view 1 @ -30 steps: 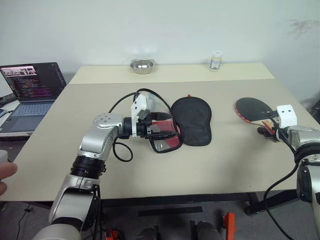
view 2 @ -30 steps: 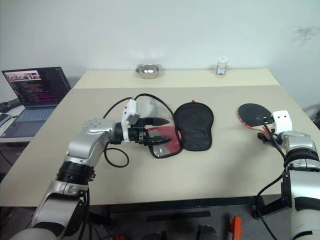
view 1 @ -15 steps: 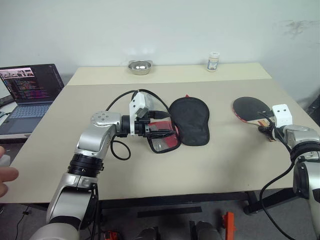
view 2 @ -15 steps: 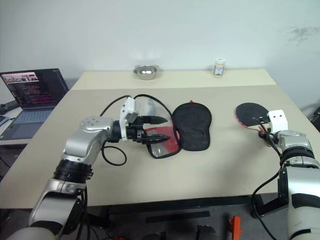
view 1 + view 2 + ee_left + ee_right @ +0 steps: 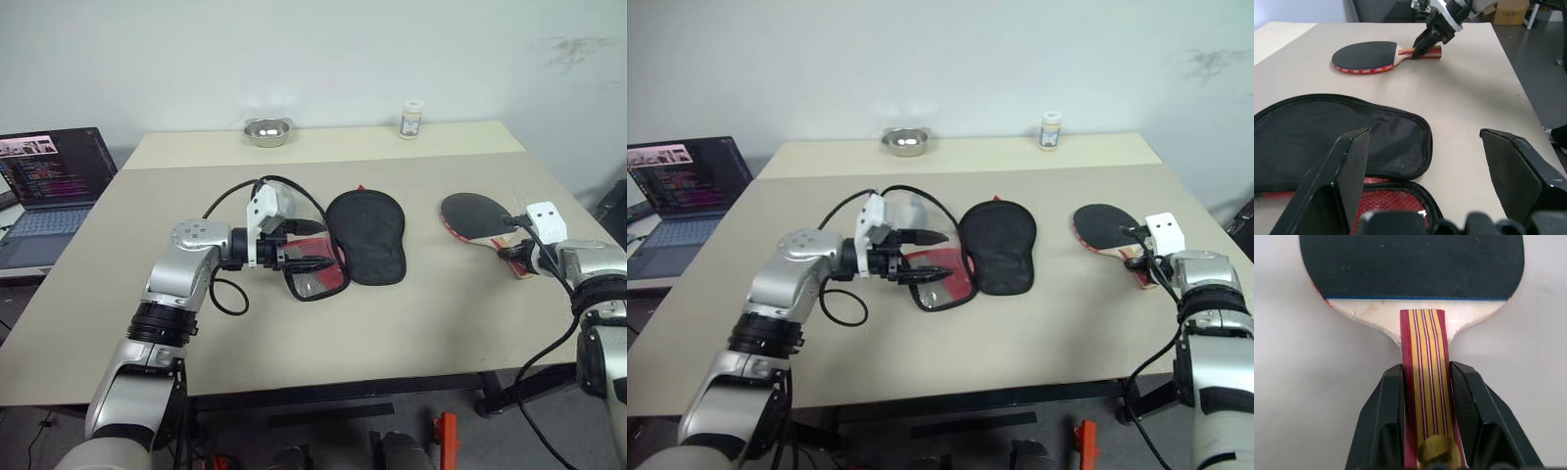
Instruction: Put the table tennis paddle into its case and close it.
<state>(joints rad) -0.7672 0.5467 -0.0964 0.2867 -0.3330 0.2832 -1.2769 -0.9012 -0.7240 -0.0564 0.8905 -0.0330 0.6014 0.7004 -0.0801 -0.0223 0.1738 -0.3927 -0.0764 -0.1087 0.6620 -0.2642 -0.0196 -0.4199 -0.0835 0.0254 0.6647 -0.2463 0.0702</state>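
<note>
From the head view you see the flat paddle with the round black face and striped wooden handle (image 5: 478,217) lying on the tan surface (image 5: 421,304) by your right tool (image 5: 511,252), well apart from the soft black and red case (image 5: 364,235) lying open in the middle. In the left wrist view your left tool (image 5: 1425,171) hangs over the case with its fingers spread wide, holding nothing. In the right wrist view your right tool (image 5: 1426,396) has both black fingers pressed on the sides of the paddle's handle.
</note>
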